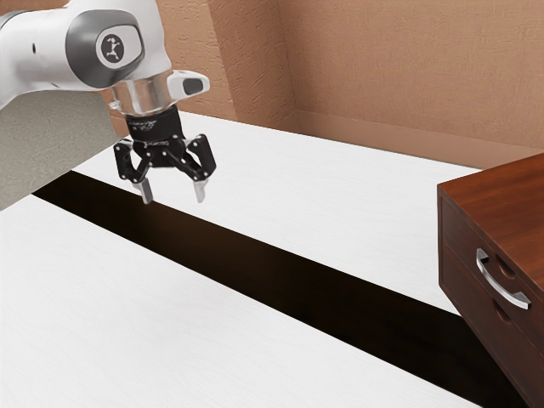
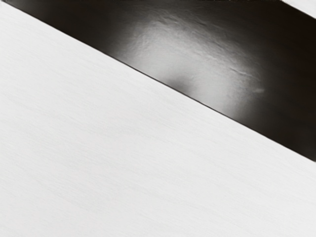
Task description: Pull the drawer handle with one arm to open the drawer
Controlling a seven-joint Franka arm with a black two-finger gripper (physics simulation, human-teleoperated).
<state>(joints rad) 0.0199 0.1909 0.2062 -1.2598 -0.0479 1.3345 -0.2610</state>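
A dark brown wooden drawer cabinet stands at the exterior view's right edge. Its upper drawer front carries a curved silver handle, and the drawer sits flush with the cabinet face. My black gripper hangs far off at the exterior view's upper left, pointing down over the table, open, with nothing between its fingers. It hovers above the edge of a black strip. In the wrist view the same glossy black strip runs beside white tabletop.
The white table is crossed diagonally by the black strip. A brown wall rises behind it. Open tabletop lies between my gripper and the cabinet.
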